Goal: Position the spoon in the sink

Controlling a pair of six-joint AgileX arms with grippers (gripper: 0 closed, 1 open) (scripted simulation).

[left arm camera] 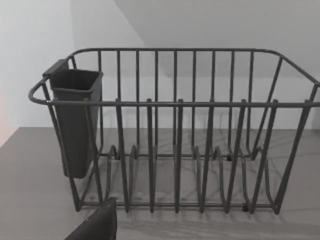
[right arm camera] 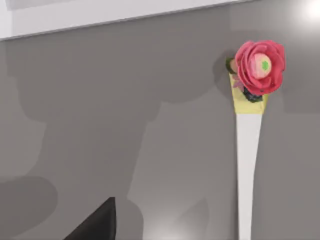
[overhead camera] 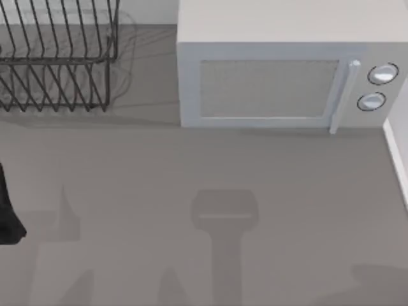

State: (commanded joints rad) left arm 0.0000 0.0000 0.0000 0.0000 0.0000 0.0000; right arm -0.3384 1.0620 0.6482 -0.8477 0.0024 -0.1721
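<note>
At about 8 o'clock on the grey counter (overhead camera: 191, 172) in the top view, the left arm (overhead camera: 7, 213) shows as a dark shape cut by the picture's edge. Whether either gripper's jaws are released or clenched cannot be told, since neither pair is visible.

In the right wrist view, a dark finger tip (right arm camera: 97, 222) sits closest to the camera. Beyond it, the spoon (right arm camera: 249, 150) lies flat on the counter, well apart from that tip. It has a long white handle with a yellow end topped by a pink rose ornament (right arm camera: 260, 65).

In the left wrist view, a dark finger tip (left arm camera: 97, 225) sits in the foreground, and just past it stands the wire dish rack (left arm camera: 175, 135), upright, with a dark utensil cup (left arm camera: 75, 120) hooked on one end wall.

Farther back in the top view, the dish rack sits at 11 o'clock, and a white microwave (overhead camera: 280, 76) with two round knobs (overhead camera: 376, 86) stands at 1 o'clock against the back wall.
</note>
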